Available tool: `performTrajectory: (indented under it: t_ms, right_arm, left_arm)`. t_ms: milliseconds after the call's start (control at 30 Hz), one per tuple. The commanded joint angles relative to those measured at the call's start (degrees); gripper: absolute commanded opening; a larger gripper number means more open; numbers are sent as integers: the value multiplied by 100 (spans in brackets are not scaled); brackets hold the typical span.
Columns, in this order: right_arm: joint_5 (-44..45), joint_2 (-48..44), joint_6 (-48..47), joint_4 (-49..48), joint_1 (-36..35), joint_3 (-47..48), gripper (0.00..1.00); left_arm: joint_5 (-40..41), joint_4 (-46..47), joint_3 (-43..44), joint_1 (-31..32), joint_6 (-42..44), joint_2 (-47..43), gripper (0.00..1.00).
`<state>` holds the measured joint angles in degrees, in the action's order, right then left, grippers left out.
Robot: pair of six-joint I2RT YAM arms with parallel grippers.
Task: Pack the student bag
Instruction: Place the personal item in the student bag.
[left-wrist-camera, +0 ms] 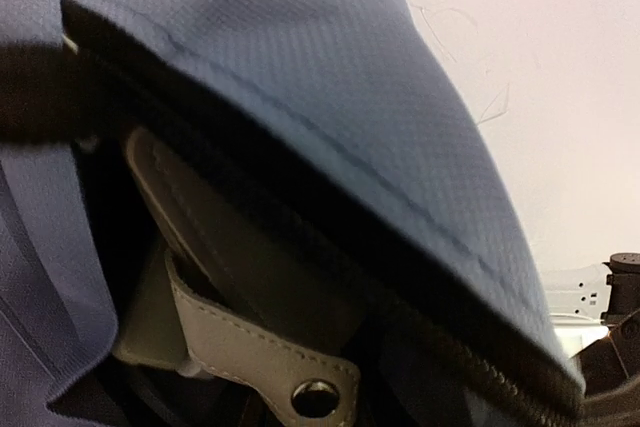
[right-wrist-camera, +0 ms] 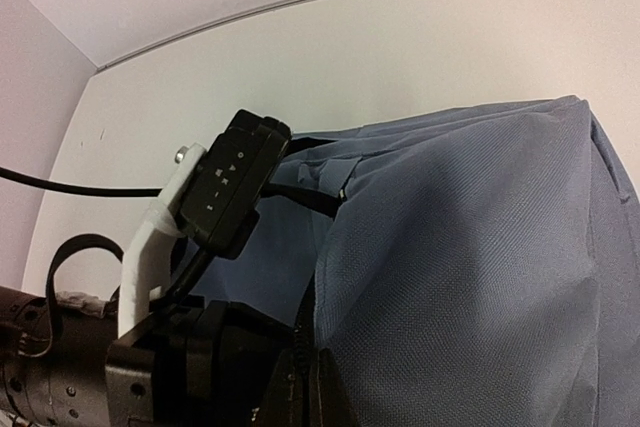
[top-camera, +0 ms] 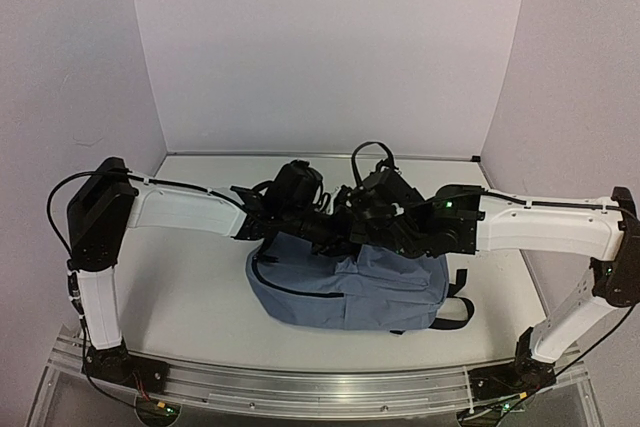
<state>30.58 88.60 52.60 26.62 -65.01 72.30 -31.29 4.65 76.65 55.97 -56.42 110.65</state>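
Because the right gripper (top-camera: 362,219) is clenched and the zipper edge of the student bag (top-camera: 360,292) runs straight into its jaws in the right wrist view, it is judged to be pinching that edge. Opposite it, the left gripper (top-camera: 308,217) sits at the same opening, looking in past a grey riveted tab (left-wrist-camera: 265,352); whether it is released or clenched cannot be told. The bag lies on the table (top-camera: 190,277), just ahead of both arms. Its fabric looks soft and limp and will probably sag wherever unsupported: grip the stitched zipper hem or a strap, never the loose panel.
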Motion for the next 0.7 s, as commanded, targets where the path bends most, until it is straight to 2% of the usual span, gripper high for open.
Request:
performTrajectory:
  t_ms: [0, 133, 233, 500, 667]
  right_arm:
    - [53, -321, 69, -632, -94, 161, 0]
    - [112, -416, 100, -632, -93, 69, 0]
    - [130, -440, 118, -632, -91, 54, 0]
    - [86, -457, 165, -637, -92, -12, 0]
    - [32, -468, 220, -640, -90, -66, 0]
  left_arm:
    - [273, 377, 170, 35, 192, -72, 30]
    - [968, -160, -163, 29, 522, -674, 43]
    - [1320, -613, -287, 28, 681, -972, 49]
    - [1819, -1209, -232, -34, 731, -1054, 46]
    - [1569, -712, -417, -214, 514, -1058, 43]
